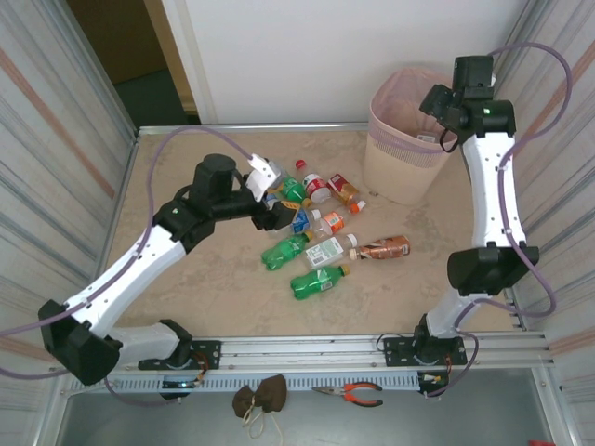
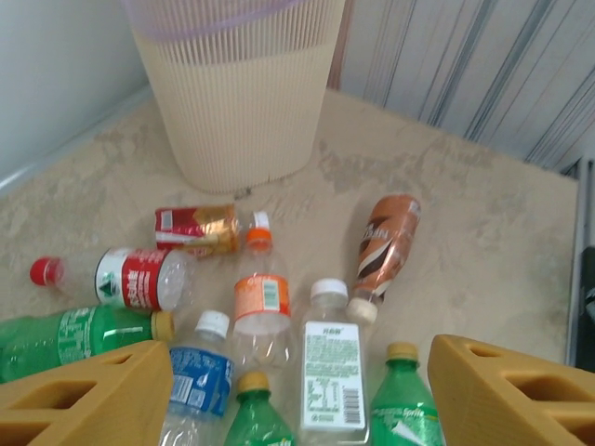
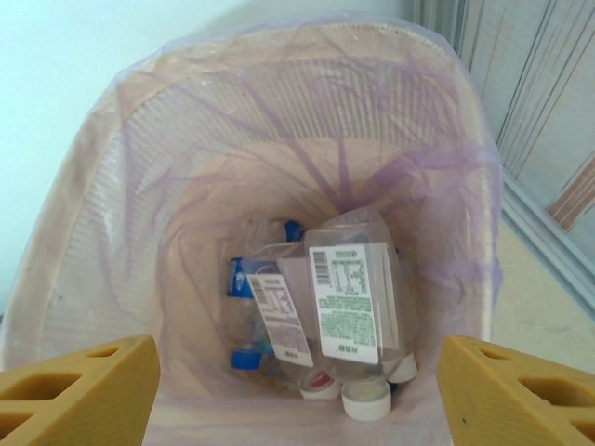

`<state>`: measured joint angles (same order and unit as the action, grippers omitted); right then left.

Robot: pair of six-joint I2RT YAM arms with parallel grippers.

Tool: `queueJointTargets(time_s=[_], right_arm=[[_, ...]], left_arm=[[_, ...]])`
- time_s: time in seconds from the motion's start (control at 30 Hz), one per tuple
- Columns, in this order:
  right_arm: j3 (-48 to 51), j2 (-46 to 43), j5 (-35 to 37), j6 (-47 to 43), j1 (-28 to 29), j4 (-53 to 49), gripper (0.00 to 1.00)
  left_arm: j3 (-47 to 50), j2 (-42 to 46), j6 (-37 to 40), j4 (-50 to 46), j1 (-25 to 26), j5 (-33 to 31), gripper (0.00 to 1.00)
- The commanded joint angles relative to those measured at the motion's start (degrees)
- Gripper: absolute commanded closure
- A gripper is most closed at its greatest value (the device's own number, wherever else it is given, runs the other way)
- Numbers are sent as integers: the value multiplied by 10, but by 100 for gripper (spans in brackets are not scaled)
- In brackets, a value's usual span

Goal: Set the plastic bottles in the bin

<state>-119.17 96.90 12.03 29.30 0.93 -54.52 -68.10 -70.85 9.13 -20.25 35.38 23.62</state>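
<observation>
In the top view we see the tall beige ribbed wastebasket (image 1: 391, 167) with a pinkish rim band standing in the upper right of the frame, close to the back wall. The right gripper (image 1: 437, 98) hangs directly above its mouth. In the right wrist view its yellow-orange fingers (image 3: 79, 390) sit in the two lower corners, spread wide, with nothing gripped between them. Below them we look down into the wastebasket (image 3: 139, 186), lined with a thin purple-tinted film. Several clear plastic bottles lie at its bottom, the most prominent a clear bottle with a white and green label (image 3: 349, 297).

More plastic bottles lie in a loose cluster on the mottled beige tabletop (image 1: 186, 297) at the centre of the top view, left of the wastebasket. We make out a green bottle (image 1: 318, 282) at the cluster's lower edge, a brown-orange bottle (image 1: 384, 247) on its right side and a red-labelled clear bottle (image 1: 316, 188) near its top.

The left gripper (image 1: 276, 209) hovers at the cluster's left edge. In the left wrist view its yellow-orange fingers (image 2: 84, 400) stand wide apart in the lower corners and hold nothing. Between them, down on the table, lies a clear bottle with a white label and white cap (image 2: 330, 372). The brown-orange bottle (image 2: 386, 246) lies at middle right, and the wastebasket (image 2: 237, 102) fills the top centre.
</observation>
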Motion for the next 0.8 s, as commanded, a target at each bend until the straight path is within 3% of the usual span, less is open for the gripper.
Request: queueJointTargets(time_s=[0.0, 0.23, 0.47, 0.77], right_arm=[[47, -49, 1, -16, 3, 32, 24], [144, -111, -1, -21, 2, 61, 24], [202, -144, -5, -23, 1, 74, 24], [227, -153, -13, -23, 1, 84, 25]], left_arm=[[-36, -33, 47, -82, 2, -37, 28], [-75, -114, 91, -200, 6, -79, 29], [-80, -193, 111, -292, 46, -179, 29], [-119, -311, 42, -391, 78, -239, 24]])
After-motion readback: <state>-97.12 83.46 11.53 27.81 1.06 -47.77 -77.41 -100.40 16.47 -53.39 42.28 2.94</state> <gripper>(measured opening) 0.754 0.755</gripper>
